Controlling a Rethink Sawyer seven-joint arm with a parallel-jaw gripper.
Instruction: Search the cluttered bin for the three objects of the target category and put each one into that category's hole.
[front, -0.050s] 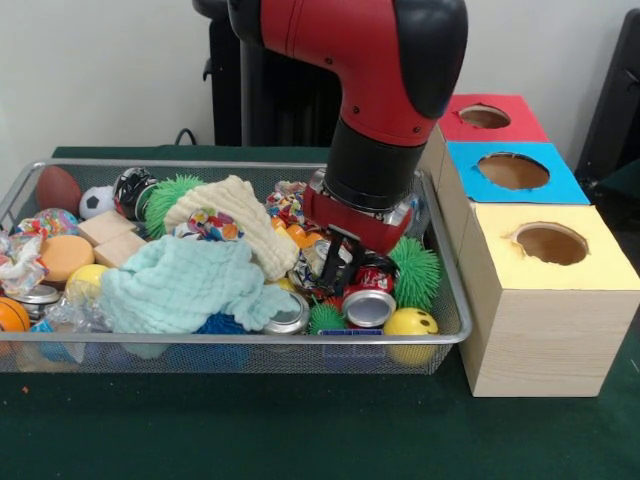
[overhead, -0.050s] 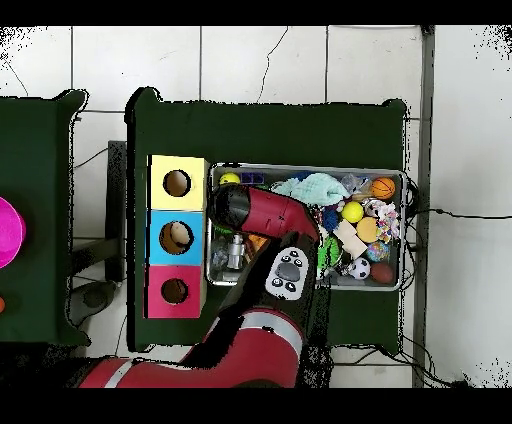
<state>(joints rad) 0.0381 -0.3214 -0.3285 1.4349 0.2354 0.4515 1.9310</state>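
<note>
1. Inside the wire bin (front, -0.050s: 452, 300), at its end near the boxes: tool (front, -0.050s: 342, 262) lowered into the clutter, black fingers close around a crushed silver can (front, -0.050s: 371, 293); clamped or not, cannot tell.
2. Beside the bin: yellow box (front, -0.050s: 545, 300), blue box (front, -0.050s: 512, 172), red box (front, -0.050s: 487, 117), each with a hole.
3. Under the mint cloth (front, -0.050s: 180, 283) and cream cloth (front, -0.050s: 240, 215): much hidden.

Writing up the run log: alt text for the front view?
A red and black arm reaches its gripper down into a cluttered wire bin, at a crushed silver can. Three wooden boxes with red, blue and yellow holed tops stand beside it.
</note>
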